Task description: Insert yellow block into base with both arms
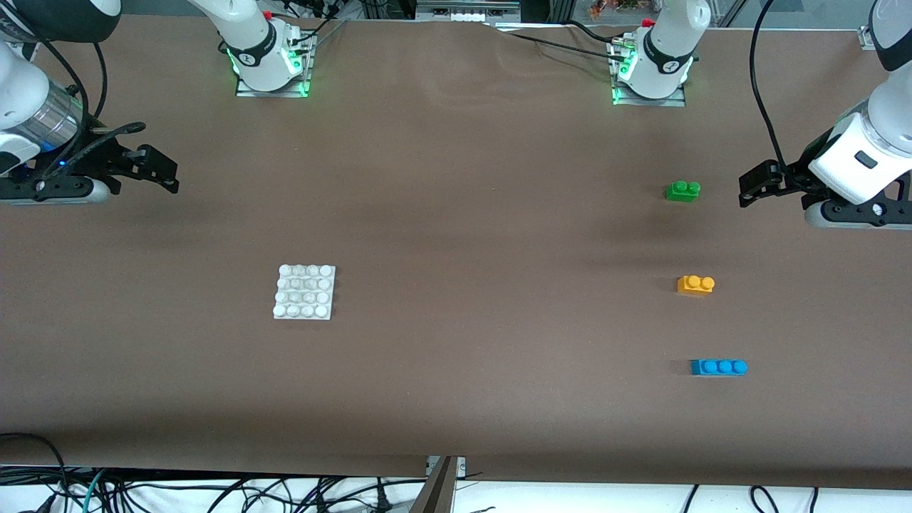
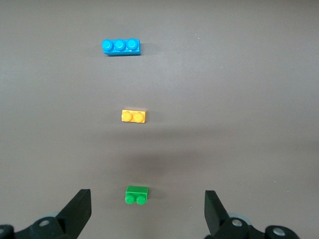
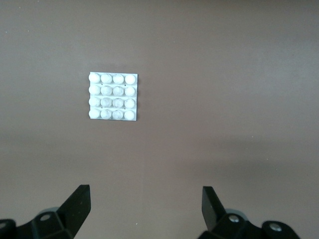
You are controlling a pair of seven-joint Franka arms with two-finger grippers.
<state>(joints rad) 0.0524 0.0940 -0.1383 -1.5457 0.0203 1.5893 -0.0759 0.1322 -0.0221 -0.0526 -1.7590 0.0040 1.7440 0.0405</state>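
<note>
Both the left gripper [image 2: 147, 211] and right gripper [image 3: 145, 209] hover spread and empty, seemingly waiting, the yellow block [image 1: 695, 285] lying well apart from the base [image 1: 305, 292].

You see a big brown table [image 1: 456, 214] that fills nearly the whole picture. Its top is flat and dull. At the table's near edge lies a white strip [image 1: 214, 491] with lots of black cables [image 1: 285, 491] tangled on it.

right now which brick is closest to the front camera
The blue brick, the only one with three studs; the yellow block and green brick lie farther from it.
</note>
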